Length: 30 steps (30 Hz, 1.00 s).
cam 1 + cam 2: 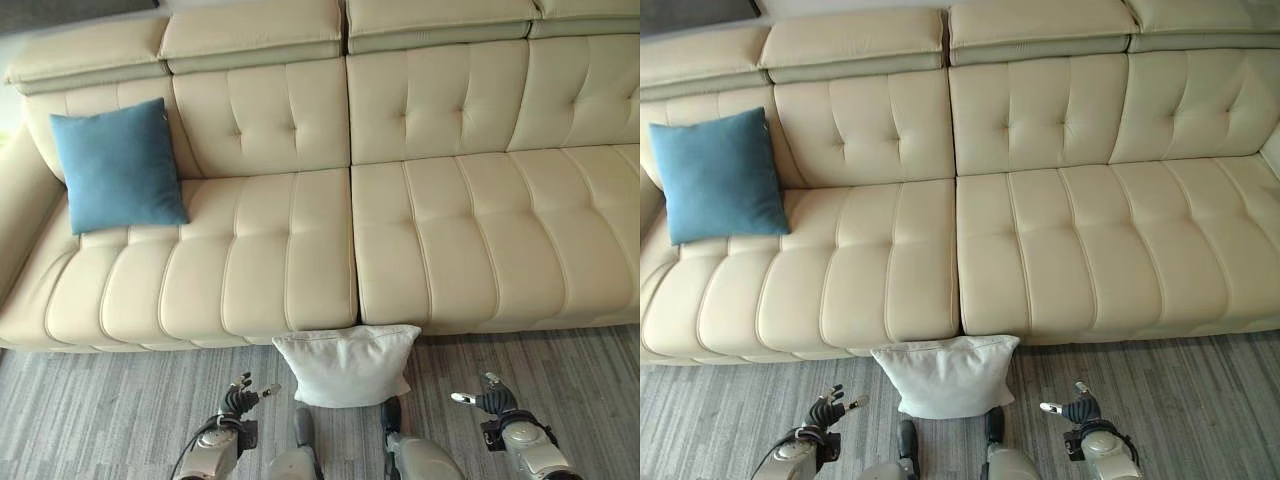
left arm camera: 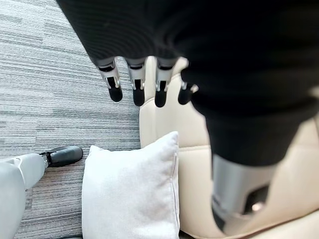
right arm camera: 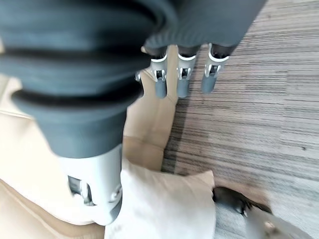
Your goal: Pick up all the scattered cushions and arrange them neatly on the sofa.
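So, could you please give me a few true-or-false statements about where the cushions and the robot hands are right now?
1. The blue cushion leans against the backrest at the left end of the sofa. True.
2. The white cushion lies on the sofa seat. False: it is on the floor against the sofa's front.
3. The left robot hand holds the white cushion. False: it is open and holds nothing.
4. The right robot hand is open, beside the white cushion. True.

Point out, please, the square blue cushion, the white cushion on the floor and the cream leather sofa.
Square blue cushion [image 1: 118, 167]: left eye view, face centre.
White cushion [image 1: 346, 365]: left eye view, face centre.
Cream leather sofa [image 1: 480, 235]: left eye view, bare seat.
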Available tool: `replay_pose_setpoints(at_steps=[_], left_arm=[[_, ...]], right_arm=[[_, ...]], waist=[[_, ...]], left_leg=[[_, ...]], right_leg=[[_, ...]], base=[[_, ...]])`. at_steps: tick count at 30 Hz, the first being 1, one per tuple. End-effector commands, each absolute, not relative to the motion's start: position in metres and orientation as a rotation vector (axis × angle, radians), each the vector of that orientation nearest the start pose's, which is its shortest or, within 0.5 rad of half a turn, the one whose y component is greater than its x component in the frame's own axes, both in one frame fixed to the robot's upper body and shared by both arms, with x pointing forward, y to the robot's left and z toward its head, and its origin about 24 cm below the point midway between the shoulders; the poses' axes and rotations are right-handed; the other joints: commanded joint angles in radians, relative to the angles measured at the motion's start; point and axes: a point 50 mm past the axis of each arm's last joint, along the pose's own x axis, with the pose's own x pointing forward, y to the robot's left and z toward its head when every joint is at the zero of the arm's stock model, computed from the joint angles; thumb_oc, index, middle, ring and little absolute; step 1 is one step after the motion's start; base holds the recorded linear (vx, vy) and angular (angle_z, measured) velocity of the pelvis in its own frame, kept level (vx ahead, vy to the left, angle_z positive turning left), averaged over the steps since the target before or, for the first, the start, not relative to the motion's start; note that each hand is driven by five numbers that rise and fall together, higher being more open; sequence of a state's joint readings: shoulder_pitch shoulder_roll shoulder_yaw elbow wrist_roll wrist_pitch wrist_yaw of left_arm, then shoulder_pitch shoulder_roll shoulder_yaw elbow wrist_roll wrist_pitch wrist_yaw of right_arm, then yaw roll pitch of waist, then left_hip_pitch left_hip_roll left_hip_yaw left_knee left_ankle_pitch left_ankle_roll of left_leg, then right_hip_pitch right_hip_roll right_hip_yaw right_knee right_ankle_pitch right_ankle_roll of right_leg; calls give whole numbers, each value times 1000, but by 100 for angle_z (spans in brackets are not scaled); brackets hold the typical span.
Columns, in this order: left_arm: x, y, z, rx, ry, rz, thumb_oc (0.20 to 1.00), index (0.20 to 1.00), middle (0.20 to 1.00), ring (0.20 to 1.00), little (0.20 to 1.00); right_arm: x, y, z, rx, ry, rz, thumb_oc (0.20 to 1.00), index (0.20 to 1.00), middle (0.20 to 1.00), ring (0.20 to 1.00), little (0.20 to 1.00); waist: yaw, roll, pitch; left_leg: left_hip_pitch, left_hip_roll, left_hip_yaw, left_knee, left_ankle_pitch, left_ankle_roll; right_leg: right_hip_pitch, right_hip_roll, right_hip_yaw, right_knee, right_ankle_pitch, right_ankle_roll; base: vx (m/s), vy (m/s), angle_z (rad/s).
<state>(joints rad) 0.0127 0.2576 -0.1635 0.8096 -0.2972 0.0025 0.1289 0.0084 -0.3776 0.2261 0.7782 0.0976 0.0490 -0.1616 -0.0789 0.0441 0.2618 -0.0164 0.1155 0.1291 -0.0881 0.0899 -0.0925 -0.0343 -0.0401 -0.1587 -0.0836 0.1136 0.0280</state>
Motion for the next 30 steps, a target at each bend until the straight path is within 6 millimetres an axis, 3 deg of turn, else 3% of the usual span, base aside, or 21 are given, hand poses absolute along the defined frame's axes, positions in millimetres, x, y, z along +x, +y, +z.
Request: replay_pose_setpoints(at_steps=[1, 4, 8, 11, 13, 14, 16, 17, 18, 19, 21, 24, 25, 26, 27, 29, 30], left_arm=[[169, 239, -120, 150, 847, 231, 1000, 1000, 1000, 1000, 1000], [169, 241, -122, 168, 869, 239, 1000, 1000, 1000, 1000, 1000], [191, 252, -114, 219, 854, 298, 1000, 1000, 1000, 1000, 1000], [226, 273, -87, 256, 746, 382, 1000, 1000, 1000, 1000, 1000], [238, 278, -77, 274, 705, 401, 1000, 1000, 1000, 1000, 1000], [252, 286, -63, 300, 654, 429, 1000, 1000, 1000, 1000, 1000], [290, 296, -21, 336, 502, 472, 1000, 1000, 1000, 1000, 1000], [297, 297, -13, 345, 481, 473, 1000, 1000, 1000, 1000, 1000], [313, 297, 8, 355, 405, 486, 1000, 1000, 1000, 1000, 1000], [334, 295, 39, 364, 293, 488, 1000, 1000, 1000, 1000, 1000], [354, 283, 73, 382, 158, 474, 1000, 1000, 1000, 1000, 1000], [382, 244, 134, 397, -101, 408, 1000, 1000, 1000, 1000, 1000], [383, 243, 135, 398, -102, 408, 1000, 1000, 1000, 1000, 1000], [394, 168, 194, 323, -390, 239, 1000, 1000, 1000, 1000, 1000], [394, 168, 194, 323, -390, 239, 1000, 1000, 1000, 1000, 1000], [389, 134, 215, 270, -508, 126, 1000, 1000, 1000, 1000, 1000], [386, 125, 217, 234, -529, 91, 736, 736, 736, 736, 736]], right_arm=[[183, -248, -104, -452, 796, -116, 1000, 1000, 1000, 1000, 1000], [184, -246, -108, -451, 820, -120, 1000, 1000, 1000, 1000, 1000], [197, -249, -110, -425, 867, -203, 1000, 1000, 1000, 1000, 1000], [237, -254, -87, -292, 763, -344, 1000, 1000, 1000, 1000, 1000], [248, -255, -79, -277, 727, -366, 1000, 1000, 1000, 1000, 1000], [267, -258, -63, -260, 664, -402, 1000, 1000, 1000, 1000, 1000], [308, -261, -20, -242, 498, -442, 1000, 1000, 1000, 1000, 1000], [317, -259, -9, -236, 452, -446, 1000, 1000, 1000, 1000, 1000], [334, -253, 12, -223, 370, -440, 1000, 1000, 1000, 1000, 1000], [358, -244, 52, -222, 219, -431, 1000, 1000, 1000, 1000, 1000], [378, -228, 99, -216, 36, -411, 1000, 1000, 1000, 1000, 1000], [394, -194, 166, -213, -237, -355, 1000, 1000, 1000, 1000, 1000], [394, -194, 167, -213, -239, -357, 1000, 1000, 1000, 1000, 1000], [389, -142, 224, -138, -518, -254, 1000, 1000, 1000, 1000, 1000], [389, -142, 224, -138, -518, -255, 1000, 1000, 1000, 1000, 1000], [384, -121, 238, -63, -592, -159, 1000, 1000, 1000, 1000, 1000], [382, -117, 240, -36, -608, -134, 1000, 1000, 1000, 1000, 1000]], waist=[[6, -38, -2], [9, -48, 14], [14, -73, 78], [13, -78, 126], [10, -80, 134], [13, -73, 146], [10, -74, 171], [8, -78, 174], [4, -80, 184], [2, -81, 199], [-1, -82, 217], [0, -82, 243], [0, -82, 241], [0, -76, 246], [0, -76, 246], [2, -72, 233], [2, -70, 225]], left_leg=[[43, 12, 23, 47, -103, 4], [23, 10, 21, 60, -111, 7], [-154, 11, 1, 165, -127, 8], [-358, 4, -17, 262, -133, 7], [-415, 1, -27, 281, -135, 7], [-465, 4, -37, 313, -167, 0], [-606, 6, -48, 371, -177, -3], [-656, 11, -51, 399, -178, -4], [-717, 11, -64, 420, -182, -2], [-808, 16, -76, 457, -188, -1], [-894, 15, -94, 483, -193, 0], [-1000, 15, -115, 509, -199, 5], [-1006, 14, -115, 512, -200, 5], [-1121, -2, -134, 553, -203, 9], [-1122, -2, -134, 554, -203, 9], [-1150, -3, -132, 552, -201, 8], [-1156, -5, -132, 550, -201, 8]], right_leg=[[-9, -60, 49, 97, -176, 66], [-32, -64, 54, 103, -172, 70], [-201, -78, 70, 172, -156, 71], [-399, -93, 74, 253, -145, 68], [-452, -91, 75, 271, -145, 68], [-505, -90, 76, 301, -168, 76], [-638, -97, 74, 350, -165, 82], [-680, -103, 76, 365, -164, 81], [-744, -101, 80, 393, -167, 83], [-829, -105, 79, 426, -169, 83], [-908, -109, 82, 450, -173, 86], [-1019, -112, 77, 490, -180, 95], [-1024, -112, 76, 493, -181, 95], [-1139, -115, 66, 545, -194, 101], [-1140, -115, 66, 545, -195, 101], [-1171, -111, 63, 549, -192, 106], [-1179, -110, 61, 546, -191, 107]], base=[[0, 0, 0], [-45, 26, -9], [-172, -5, -7], [-133, -9, 7], [-36, -3, 9], [-49, -8, 7], [-89, -18, 1], [-97, -14, 5], [-70, -22, 11], [-59, -33, 13], [-8, -40, 13], [31, -34, 7], [59, -73, 10], [52, -57, 10], [50, -44, 9], [13, 22, 14], [23, 14, 10]])
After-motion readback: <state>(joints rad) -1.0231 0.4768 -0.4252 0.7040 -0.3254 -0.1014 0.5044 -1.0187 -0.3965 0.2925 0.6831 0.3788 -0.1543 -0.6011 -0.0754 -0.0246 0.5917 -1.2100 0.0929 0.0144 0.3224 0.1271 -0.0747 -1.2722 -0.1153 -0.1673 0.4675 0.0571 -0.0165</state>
